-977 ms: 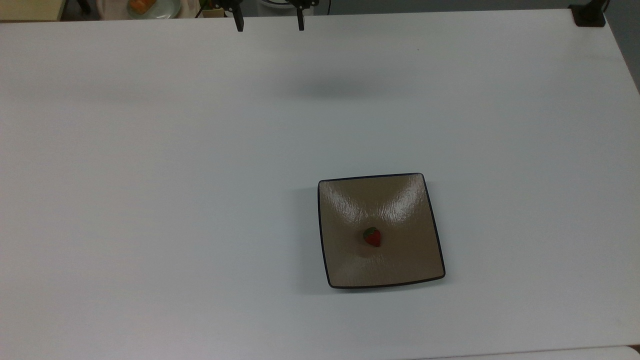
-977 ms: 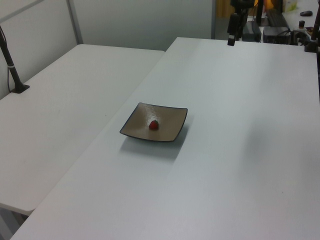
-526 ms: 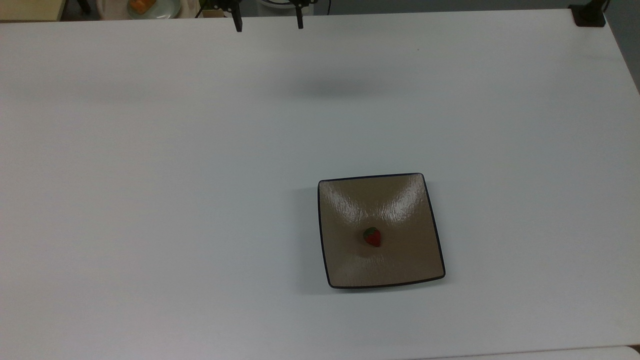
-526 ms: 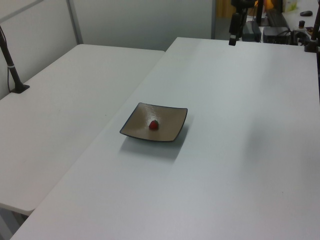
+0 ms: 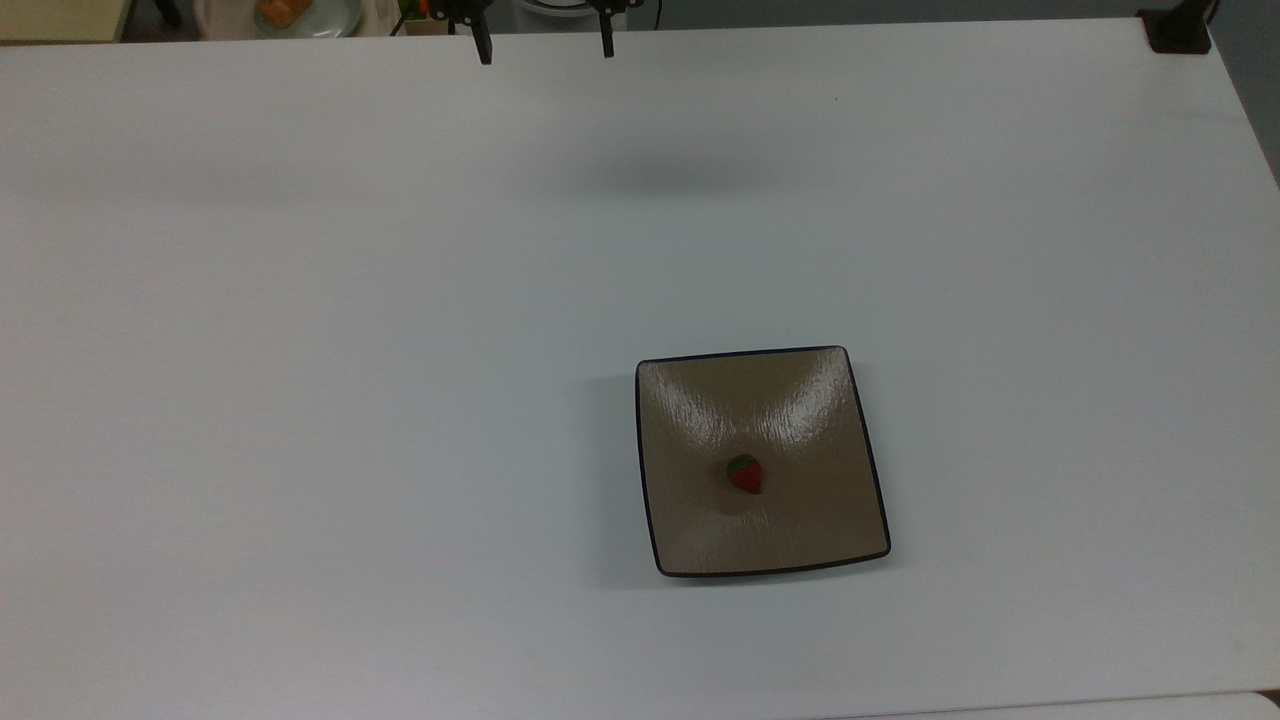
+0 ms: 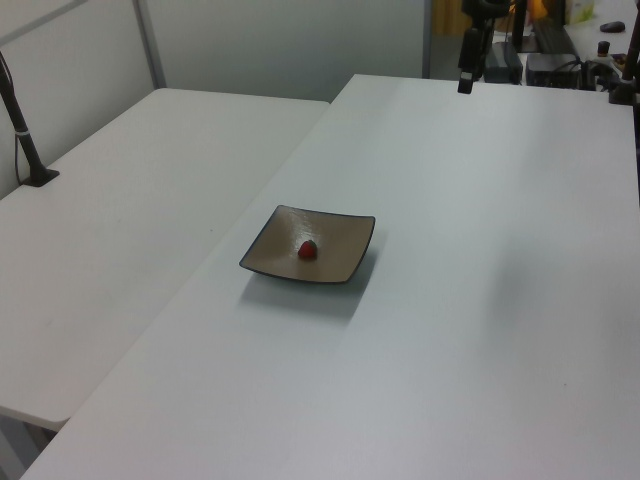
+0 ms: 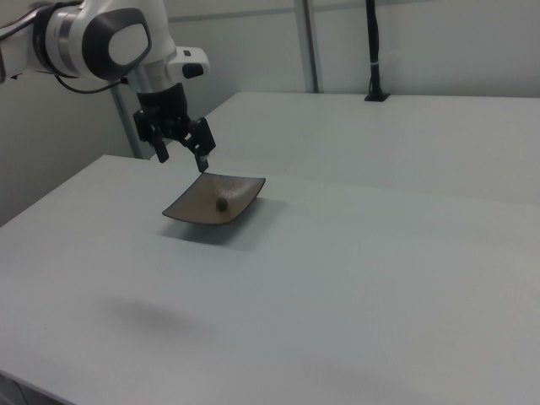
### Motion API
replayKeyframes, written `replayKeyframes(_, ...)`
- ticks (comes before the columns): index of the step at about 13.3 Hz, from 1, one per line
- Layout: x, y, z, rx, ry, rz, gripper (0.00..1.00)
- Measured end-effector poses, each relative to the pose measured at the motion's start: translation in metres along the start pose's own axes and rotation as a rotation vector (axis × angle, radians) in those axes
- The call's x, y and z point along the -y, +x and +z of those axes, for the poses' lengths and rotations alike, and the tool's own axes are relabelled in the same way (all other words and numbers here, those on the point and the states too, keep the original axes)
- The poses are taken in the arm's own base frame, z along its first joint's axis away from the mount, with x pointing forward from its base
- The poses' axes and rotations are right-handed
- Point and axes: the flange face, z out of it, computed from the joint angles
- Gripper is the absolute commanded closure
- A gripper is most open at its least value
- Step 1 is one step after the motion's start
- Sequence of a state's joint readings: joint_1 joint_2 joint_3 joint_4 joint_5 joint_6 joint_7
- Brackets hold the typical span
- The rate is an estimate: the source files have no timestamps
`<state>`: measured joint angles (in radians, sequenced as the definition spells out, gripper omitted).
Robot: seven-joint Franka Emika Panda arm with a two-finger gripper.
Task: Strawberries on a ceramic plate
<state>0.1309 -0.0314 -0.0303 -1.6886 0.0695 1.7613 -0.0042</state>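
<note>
A small red strawberry (image 5: pixel 744 473) with a green cap lies near the middle of the square tan-brown ceramic plate (image 5: pixel 690 400), which rests on the white table. The left view shows the strawberry (image 6: pixel 308 249) on the plate (image 6: pixel 335 231) too, and in the right view the strawberry (image 7: pixel 221 203) looks dark on the plate (image 7: pixel 245 187). My gripper (image 5: pixel 545 48) hangs open and empty high over the table's far edge in the top view, well away from the plate. In the right view the gripper (image 7: pixel 183 156) has its fingers spread apart.
A second white table (image 6: pixel 130 190) adjoins on the left view's left, with a black post (image 6: pixel 25 130) clamped on it. A black mount (image 5: pixel 1178 30) sits at the top view's upper right corner. A dish with orange food (image 5: pixel 290 12) lies beyond the far edge.
The gripper shifted slightly toward the top view's right along the far edge. The strawberry and plate have stayed put.
</note>
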Motion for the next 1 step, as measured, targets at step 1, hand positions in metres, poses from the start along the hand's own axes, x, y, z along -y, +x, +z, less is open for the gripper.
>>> replayKeyframes(1,0.0004,0.0,0.0001,0.0,0.0,-0.001,0.0)
